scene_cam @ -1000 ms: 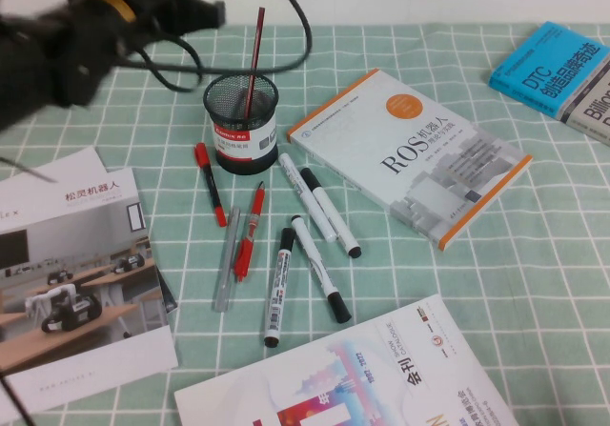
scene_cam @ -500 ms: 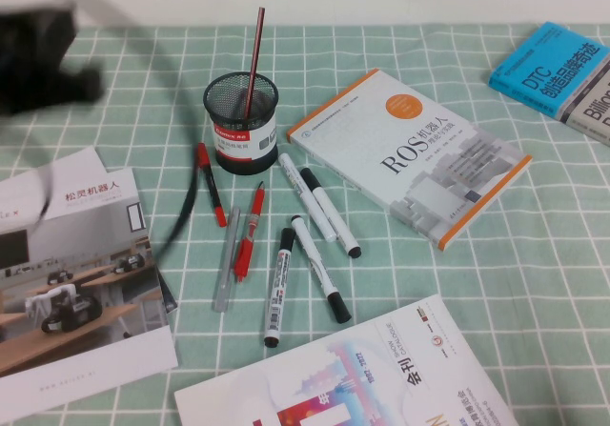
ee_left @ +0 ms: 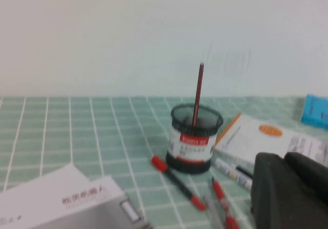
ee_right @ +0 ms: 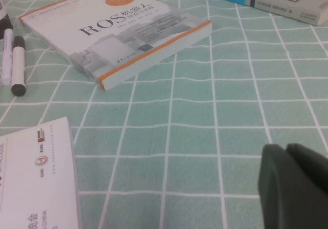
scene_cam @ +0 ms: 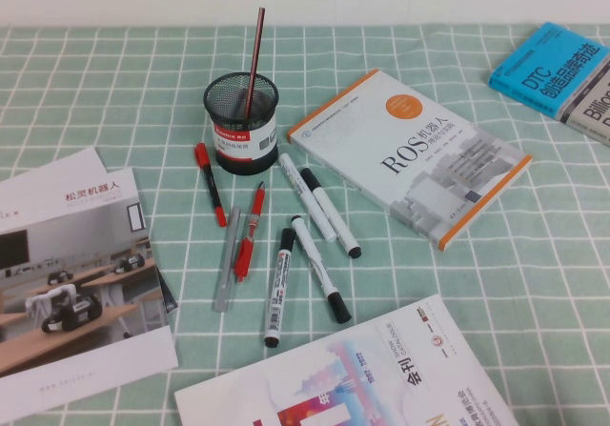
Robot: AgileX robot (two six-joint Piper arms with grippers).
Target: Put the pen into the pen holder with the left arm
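While empty, left gripper (ee_left: 289, 188) jaws closed, right gripper (ee_right: 294, 185) likewise.

The left arm is no longer showing in the high view: a second ago it was reaching over the far left of the surface beside the pen holder (scene_cam: 241, 121), then blurring away toward the left edge. Its left hand (ee_left: 289, 190), fingers closed together, is now sitting well back from the pen holder, with the pen (ee_left: 197, 93) standing ahead of it.
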